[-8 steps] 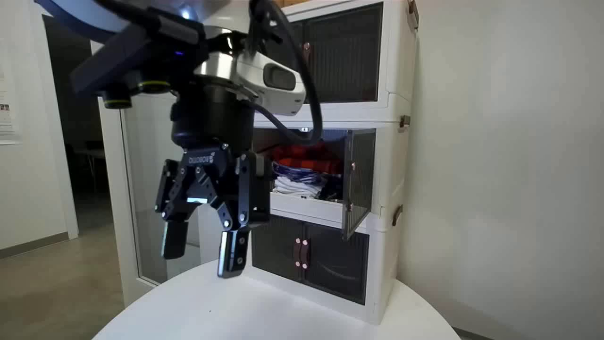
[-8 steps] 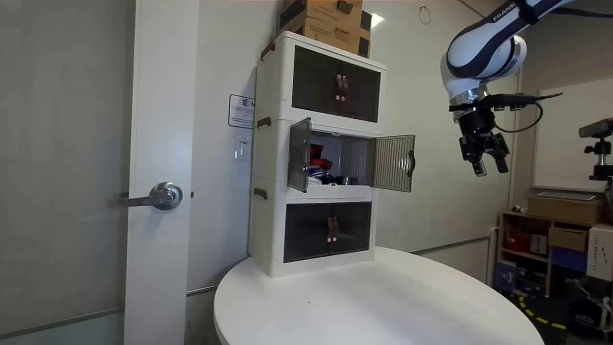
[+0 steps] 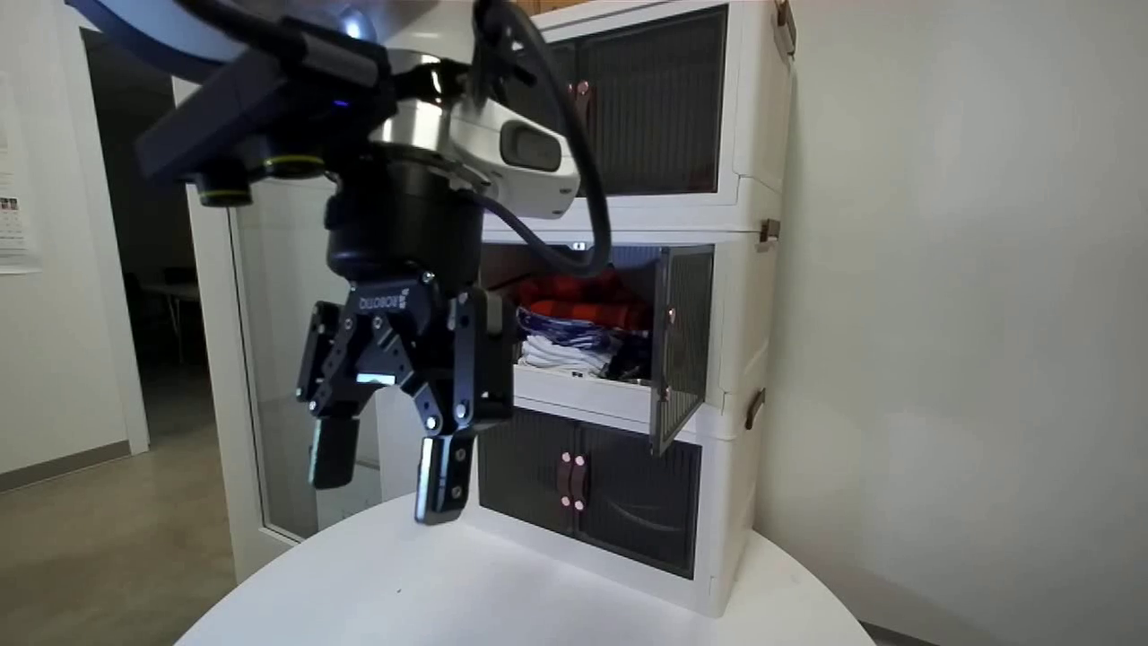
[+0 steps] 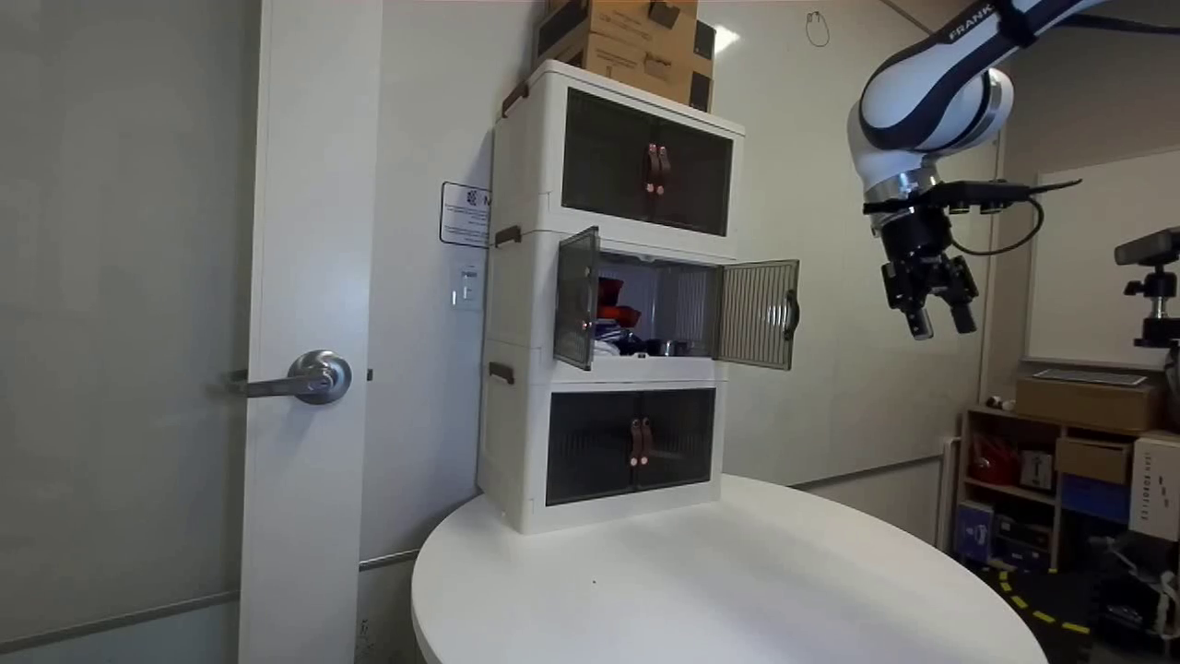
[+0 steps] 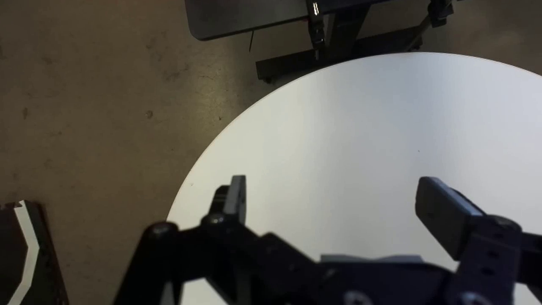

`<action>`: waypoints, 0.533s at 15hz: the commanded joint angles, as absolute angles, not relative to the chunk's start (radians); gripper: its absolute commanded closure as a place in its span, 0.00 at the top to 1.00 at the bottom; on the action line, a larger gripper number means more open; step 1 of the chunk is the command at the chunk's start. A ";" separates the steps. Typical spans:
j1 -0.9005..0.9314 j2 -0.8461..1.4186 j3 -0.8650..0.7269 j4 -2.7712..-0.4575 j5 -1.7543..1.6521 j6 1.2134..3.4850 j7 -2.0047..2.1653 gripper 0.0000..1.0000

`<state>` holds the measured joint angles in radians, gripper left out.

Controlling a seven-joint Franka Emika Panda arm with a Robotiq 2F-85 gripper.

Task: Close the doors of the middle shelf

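A white three-tier cabinet (image 4: 629, 369) stands on the round table; its middle shelf has both dark translucent doors swung open. In an exterior view the left door (image 4: 576, 300) sticks out toward the front and the right door (image 4: 758, 314) is swung wide, its brown handle facing outward. In an exterior view one door (image 3: 686, 341) shows, and the arm covers the place of its partner. My gripper (image 3: 386, 502) is open and empty, pointing down, apart from the cabinet; it also shows in an exterior view (image 4: 942, 329) and the wrist view (image 5: 332, 186). No door shows in the wrist view.
Folded clothes (image 3: 583, 314) lie inside the middle shelf. The upper doors (image 4: 645, 161) and lower doors (image 4: 631, 447) are shut. A cardboard box (image 4: 645, 55) sits on top. The white table (image 4: 701, 590) lies below. A dark stand (image 5: 254, 17) is beyond the table's edge.
My gripper has shifted only very slightly. The cabinet doors have not moved, and the gripper is open as before.
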<state>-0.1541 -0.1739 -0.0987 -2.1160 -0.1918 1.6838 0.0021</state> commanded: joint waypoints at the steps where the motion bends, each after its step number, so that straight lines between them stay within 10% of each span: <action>1: -0.117 -0.154 -0.086 -2.077 -0.115 1.757 0.058 1.00; 8: -0.020 -0.056 0.044 -1.855 -0.096 1.826 0.362 1.00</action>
<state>-0.0483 -0.1414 0.0084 -2.0036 -0.0901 1.8651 0.2410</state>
